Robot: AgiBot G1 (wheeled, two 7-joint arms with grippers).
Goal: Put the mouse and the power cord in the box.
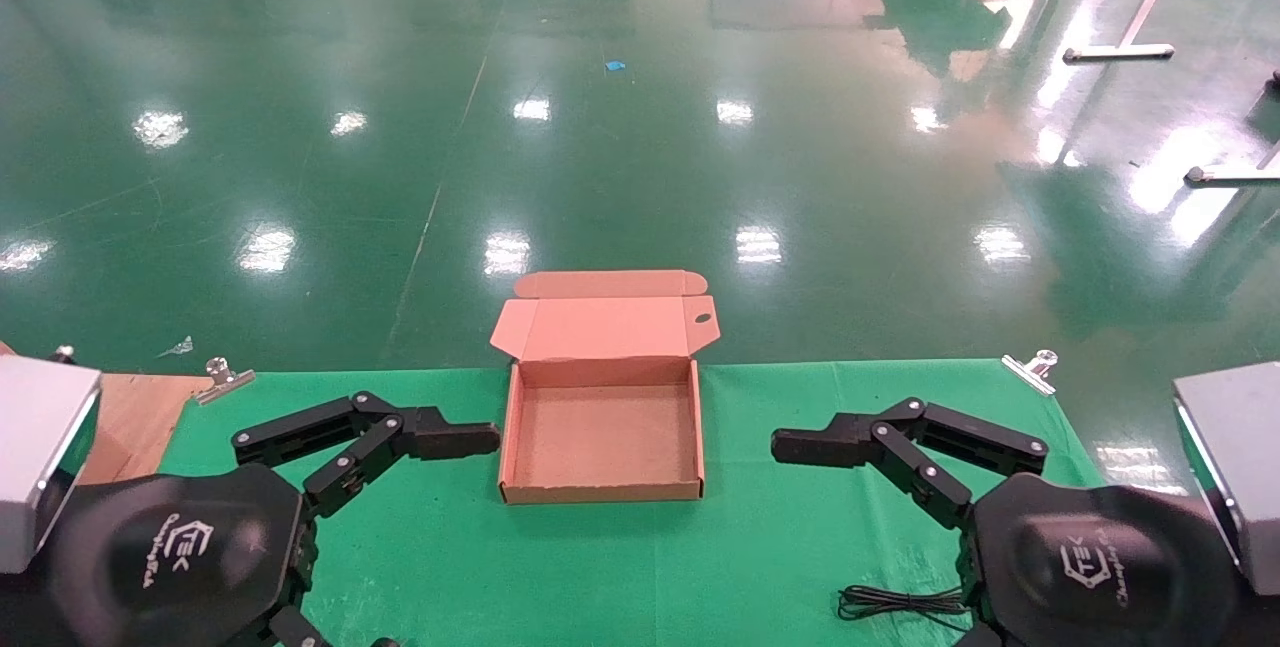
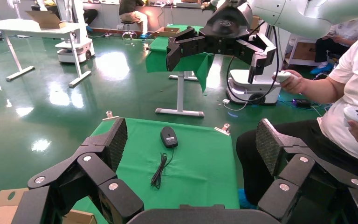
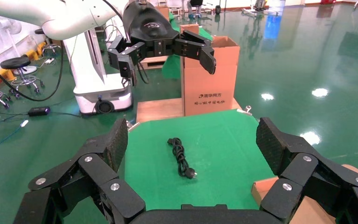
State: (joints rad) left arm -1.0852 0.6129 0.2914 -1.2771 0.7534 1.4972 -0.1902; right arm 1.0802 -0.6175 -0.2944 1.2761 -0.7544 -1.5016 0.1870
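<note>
Box (image 1: 601, 447) sits open at counter centre. Both grippers, left gripper (image 1: 400, 447) at 9 o'clock, right gripper (image 1: 860, 447) at 3 o'clock, have fingers spread wide, empty. Approach mouse (image 2: 169, 136) vertically; avoid its cable. Power cord (image 3: 181, 157) lies under the left arm.

Your head camera looks forward and down from above the table (image 1: 760, 527), with the box (image 1: 601, 427) at centre frame and both grippers in the lower corners. Your left wrist camera sits just behind the left gripper (image 2: 191, 144) and faces across the table, the right gripper (image 2: 221, 44) far off at upper centre. Your right wrist camera looks back the opposite way, the left gripper (image 3: 163, 46) at upper centre. All three share the green tabletop.
</note>
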